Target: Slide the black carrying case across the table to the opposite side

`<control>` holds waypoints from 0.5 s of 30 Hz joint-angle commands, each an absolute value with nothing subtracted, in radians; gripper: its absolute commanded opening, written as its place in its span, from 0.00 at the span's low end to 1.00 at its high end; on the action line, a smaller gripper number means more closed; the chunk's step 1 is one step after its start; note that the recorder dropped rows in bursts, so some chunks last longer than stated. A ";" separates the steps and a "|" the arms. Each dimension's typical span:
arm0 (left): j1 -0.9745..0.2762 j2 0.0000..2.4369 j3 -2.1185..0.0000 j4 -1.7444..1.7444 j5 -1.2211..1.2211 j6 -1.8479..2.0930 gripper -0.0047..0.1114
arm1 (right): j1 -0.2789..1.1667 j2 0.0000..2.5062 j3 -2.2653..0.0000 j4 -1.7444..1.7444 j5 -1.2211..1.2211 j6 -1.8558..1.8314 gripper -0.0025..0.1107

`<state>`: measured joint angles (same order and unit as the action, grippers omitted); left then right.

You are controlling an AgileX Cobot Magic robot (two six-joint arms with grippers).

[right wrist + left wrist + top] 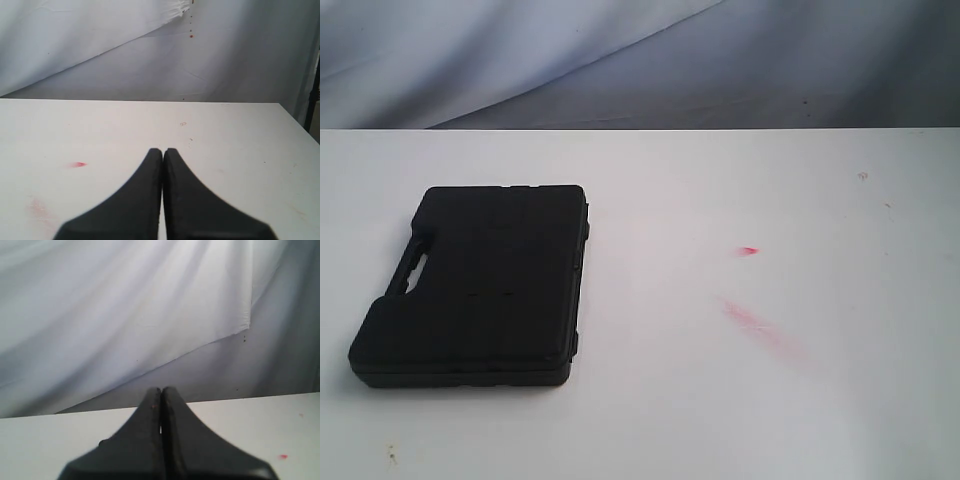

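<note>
A flat black carrying case [475,285] lies on the left part of the white table [720,400], its handle slot toward the table's left edge. Neither arm shows in the exterior view. In the left wrist view my left gripper [161,390] is shut with nothing between its black fingers, above the table [250,425]; the case itself is hidden there. In the right wrist view my right gripper [163,150] is likewise shut and empty over the bare table [225,140]. The case is out of that view.
Red smears [760,325] and a small red mark [748,250] stain the table right of the middle. A grey-white cloth backdrop [640,60] hangs behind the far edge. The table's right edge [292,120] shows in the right wrist view.
</note>
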<state>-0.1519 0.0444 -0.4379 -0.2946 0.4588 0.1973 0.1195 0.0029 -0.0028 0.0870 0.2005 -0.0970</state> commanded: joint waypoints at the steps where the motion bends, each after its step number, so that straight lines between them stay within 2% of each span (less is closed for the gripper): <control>1: -0.149 0.000 -0.343 -0.268 0.451 0.183 0.04 | 0.117 0.000 0.000 0.094 0.200 -0.092 0.02; 6: -0.149 0.000 -0.315 -0.254 0.382 0.183 0.04 | 0.117 0.000 0.000 0.094 0.200 -0.092 0.02; 15: -0.149 0.000 -0.050 -0.253 0.060 0.185 0.04 | 0.117 0.000 0.000 0.094 0.200 -0.092 0.02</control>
<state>-0.1519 0.0022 -0.1134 -0.2545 0.1602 0.1926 0.1195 0.0029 -0.0028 0.0870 0.2005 -0.0970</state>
